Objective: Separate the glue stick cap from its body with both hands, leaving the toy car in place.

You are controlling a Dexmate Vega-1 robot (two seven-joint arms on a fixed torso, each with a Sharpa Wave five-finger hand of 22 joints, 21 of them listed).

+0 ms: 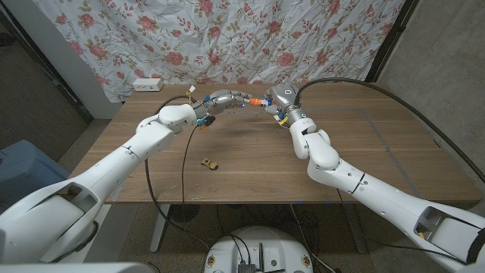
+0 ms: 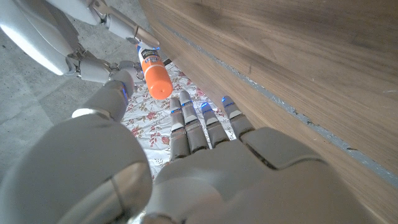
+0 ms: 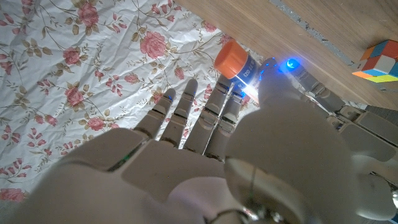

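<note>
Above the far middle of the wooden table, the right hand pinches the orange-capped white glue stick while the left hand reaches with fingers spread, so a weak grip could drop it toward the small yellow toy car.

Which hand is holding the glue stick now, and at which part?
The right hand holds the glue stick by its white body; the orange cap end is free.
</note>
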